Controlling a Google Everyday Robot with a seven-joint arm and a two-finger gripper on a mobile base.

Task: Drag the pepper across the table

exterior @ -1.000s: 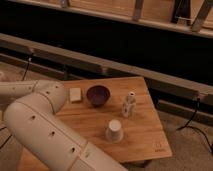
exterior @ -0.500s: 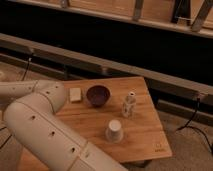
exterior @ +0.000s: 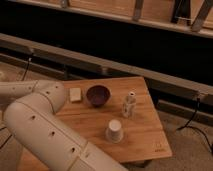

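Note:
The pepper is hidden or out of view. The light-brown wooden table [exterior: 145,137] stands in the middle of the camera view. My white arm [exterior: 40,125] fills the lower left and covers the table's left part. The gripper is out of view, beyond the arm segments that show.
On the table stand a dark bowl [exterior: 97,95], a beige block [exterior: 75,94] to its left, a white shaker bottle [exterior: 129,105] to its right and an upturned white cup [exterior: 114,130] nearer the front. A dark wall with rails runs behind. Cables lie on the floor at right.

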